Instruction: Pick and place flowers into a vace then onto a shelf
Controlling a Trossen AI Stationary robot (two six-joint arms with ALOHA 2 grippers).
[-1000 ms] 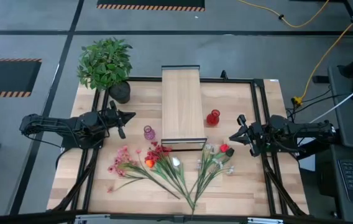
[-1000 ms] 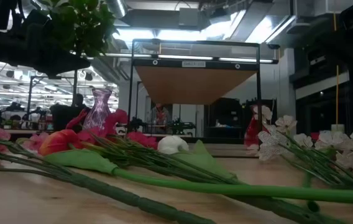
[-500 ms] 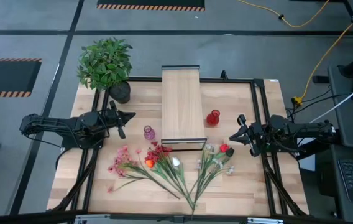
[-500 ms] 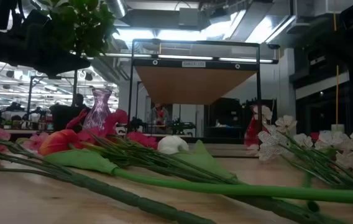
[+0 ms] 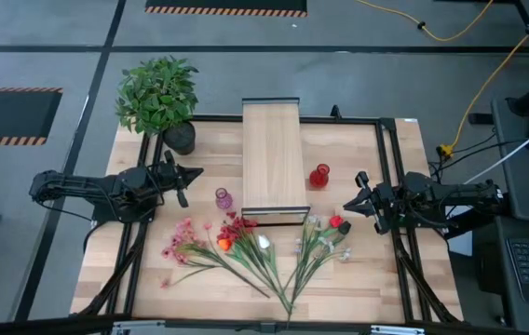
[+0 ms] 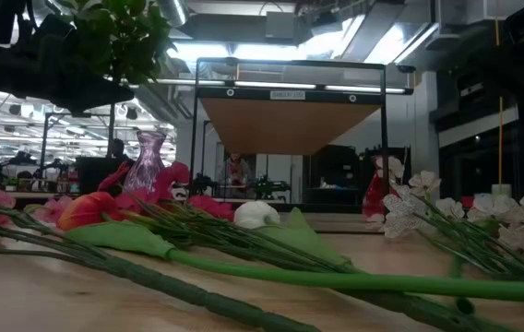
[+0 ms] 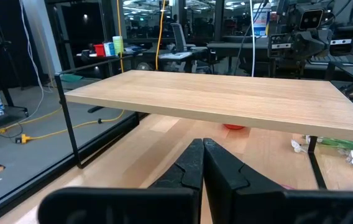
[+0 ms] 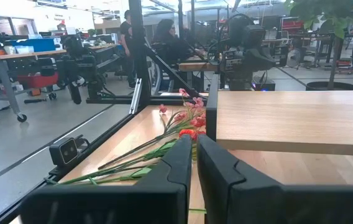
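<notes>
Loose flowers with long green stalks lie fanned out on the tabletop near its front edge, also in the low view. The light-wood shelf stands in the middle on thin dark legs. A small purple vase stands upright at the shelf's near left corner. A red vase stands to its right. My left gripper waits shut and level at the table's left side, pointing at the shelf. My right gripper waits at the right side, shut with only a slit, pointing toward the flowers.
A bushy potted plant stands at the far left corner. A dark metal frame runs around the work area. Bare wood shows between each gripper and the vases. People and benches show in the room behind.
</notes>
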